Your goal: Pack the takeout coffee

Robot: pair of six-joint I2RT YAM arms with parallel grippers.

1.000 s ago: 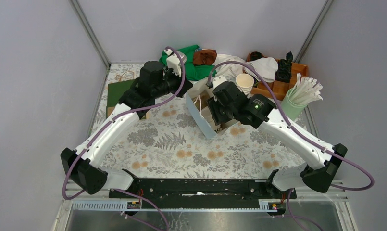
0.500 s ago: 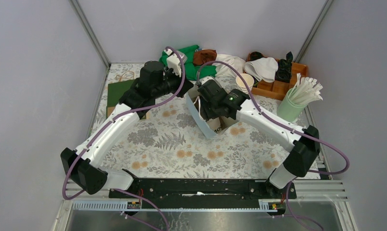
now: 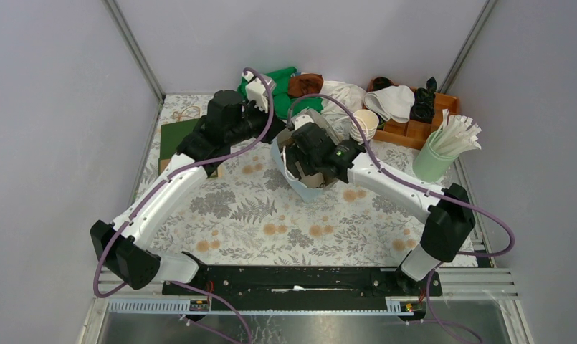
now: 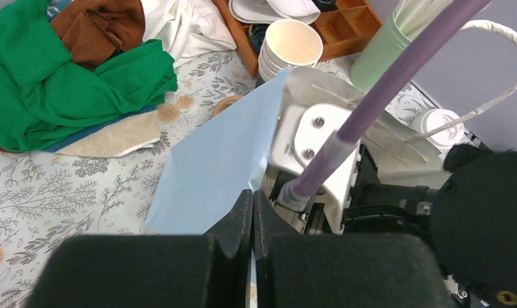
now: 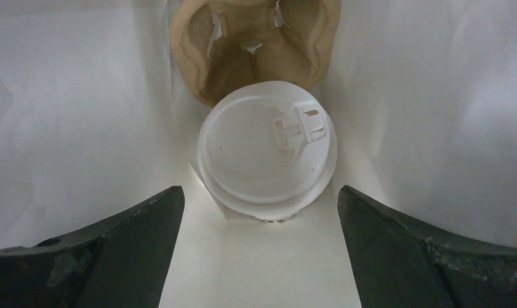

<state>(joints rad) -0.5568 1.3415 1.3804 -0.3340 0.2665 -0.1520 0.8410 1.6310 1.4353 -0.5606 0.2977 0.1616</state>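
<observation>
The takeout coffee (image 5: 266, 154), seen from above as a white round lid, stands inside the paper bag against a brown pulp tray (image 5: 243, 58). My right gripper (image 5: 261, 190) is down inside the bag just above the cup. It is open, with both fingers well apart from the lid and holding nothing. The bag (image 4: 217, 167) is pale blue outside and white inside, with a white twisted handle (image 4: 499, 83). My left gripper (image 4: 252, 196) is shut on the bag's upper edge at its far left side (image 3: 274, 140).
A stack of lidless cups (image 3: 364, 125) stands just right of the bag, before a wooden organiser (image 3: 414, 125). A green holder of white sticks (image 3: 443, 147) is at the right. Green, brown and white cloths (image 3: 289, 97) lie behind. A second white lid (image 4: 438, 125) shows beyond the bag.
My right arm has shifted a little left over the bag and reached down into its mouth, and its jaws have widened. The left arm has held still.
</observation>
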